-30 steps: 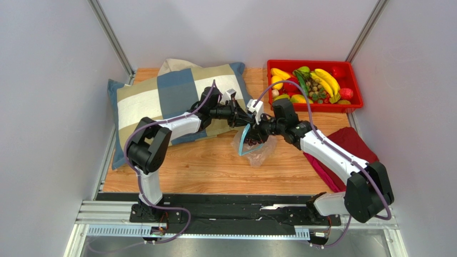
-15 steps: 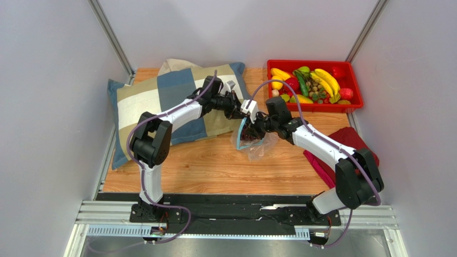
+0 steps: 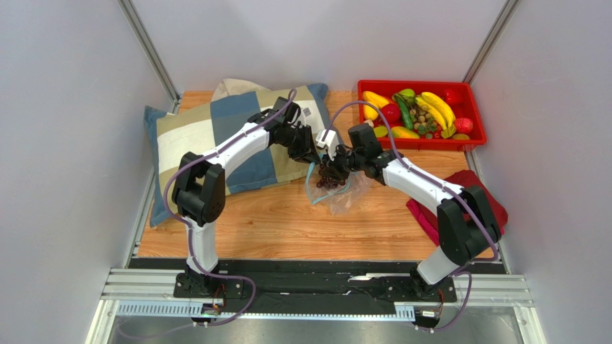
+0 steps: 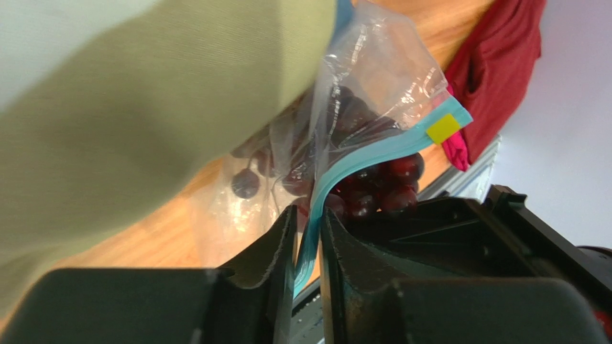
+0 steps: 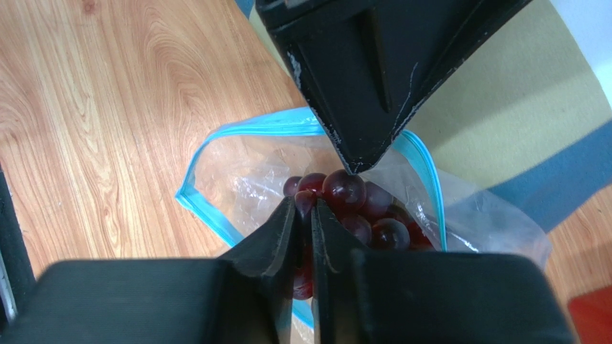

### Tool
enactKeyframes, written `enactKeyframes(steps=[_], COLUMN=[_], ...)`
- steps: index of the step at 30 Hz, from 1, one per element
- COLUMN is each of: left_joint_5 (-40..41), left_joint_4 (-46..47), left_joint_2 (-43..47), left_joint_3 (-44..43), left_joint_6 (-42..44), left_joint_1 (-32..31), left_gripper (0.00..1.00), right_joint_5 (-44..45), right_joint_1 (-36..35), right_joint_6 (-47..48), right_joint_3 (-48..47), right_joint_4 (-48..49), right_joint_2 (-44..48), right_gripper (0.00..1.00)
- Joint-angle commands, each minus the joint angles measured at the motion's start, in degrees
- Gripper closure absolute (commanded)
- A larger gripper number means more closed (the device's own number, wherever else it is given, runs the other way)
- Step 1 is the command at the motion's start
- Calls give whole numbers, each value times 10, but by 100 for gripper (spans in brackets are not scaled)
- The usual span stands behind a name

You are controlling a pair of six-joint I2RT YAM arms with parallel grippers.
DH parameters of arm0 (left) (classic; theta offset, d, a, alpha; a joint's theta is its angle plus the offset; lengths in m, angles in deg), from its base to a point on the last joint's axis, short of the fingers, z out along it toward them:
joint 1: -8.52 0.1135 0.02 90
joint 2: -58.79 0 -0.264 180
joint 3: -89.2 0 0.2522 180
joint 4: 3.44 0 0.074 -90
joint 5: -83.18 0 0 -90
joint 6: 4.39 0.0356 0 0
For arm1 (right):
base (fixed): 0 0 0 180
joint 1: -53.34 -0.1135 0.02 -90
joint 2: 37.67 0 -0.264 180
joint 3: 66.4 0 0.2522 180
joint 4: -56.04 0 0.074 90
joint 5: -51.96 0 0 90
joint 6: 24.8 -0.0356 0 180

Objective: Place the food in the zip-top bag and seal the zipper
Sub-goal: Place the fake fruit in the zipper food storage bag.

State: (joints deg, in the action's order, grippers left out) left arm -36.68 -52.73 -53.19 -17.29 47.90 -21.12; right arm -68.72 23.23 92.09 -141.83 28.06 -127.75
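The clear zip-top bag (image 3: 343,197) lies on the wood beside the pillow, its light blue zipper strip (image 5: 208,215) held open as a loop. My left gripper (image 3: 314,159) is shut on the zipper edge (image 4: 337,179) and holds that side of the mouth up. My right gripper (image 3: 332,170) is shut on the dark purple grape bunch (image 5: 359,208), which hangs in the bag's mouth. The grapes show through the plastic in the left wrist view (image 4: 381,190). The rest of the food, bananas (image 3: 438,106) and red, green and orange pieces, sits in the red bin (image 3: 422,140).
A checked pillow (image 3: 215,136) covers the back left of the table, under my left arm. A dark red cloth (image 3: 470,192) lies at the right edge beside my right arm. Grey walls stand close on both sides.
Both arms have moved left and towards the back with the bag mouth and the grapes. The grape bunch now sits lower inside the open mouth.
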Motion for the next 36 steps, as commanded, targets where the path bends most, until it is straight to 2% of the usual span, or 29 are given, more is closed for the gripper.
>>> enactKeyframes(steps=[1,2,5,7,9,13,16,17,19,25,35,36], left_joint_5=[22,27,36,35,32,30,28,27,27,31,37,38], left_joint_4=[-39,-42,-50,-50,-50,-52,-55,-54,-55,-54,-61,-64], left_joint_2=[-2,-4,-8,-10,-10,-11,-9,-8,-7,-4,19,23], left_joint_3=[-24,-28,-40,-42,-40,-39,-42,-42,-43,-40,-10,-5], left_joint_6=[28,27,26,26,24,20,21,21,21,19,28,30], left_joint_1=[1,2,7,9,11,11,11,11,11,11,11,11], left_gripper=[68,67,63,62,61,61,61,61,61,62,60,58], right_joint_5=[-25,-25,-14,-11,-11,-33,-41,-44,-49,-61,-30,-19], right_joint_1=[-8,-7,-4,5,14,56,82,86,88,87,83,83], right_joint_6=[33,33,7,-33,-86,-151,-167,-172,-179,-204,-236,-241], right_joint_3=[-60,-66,-64,-56,-49,-8,34,40,43,32,10,11], right_joint_4=[-13,-37,-76,-93,-120,-153,-157,-158,-164,-115,-68,-63], right_joint_2=[-9,-4,39,67,106,151,157,151,125,60,-25,-28], right_gripper=[69,57,40,30,28,34,47,56,60,60,61,61])
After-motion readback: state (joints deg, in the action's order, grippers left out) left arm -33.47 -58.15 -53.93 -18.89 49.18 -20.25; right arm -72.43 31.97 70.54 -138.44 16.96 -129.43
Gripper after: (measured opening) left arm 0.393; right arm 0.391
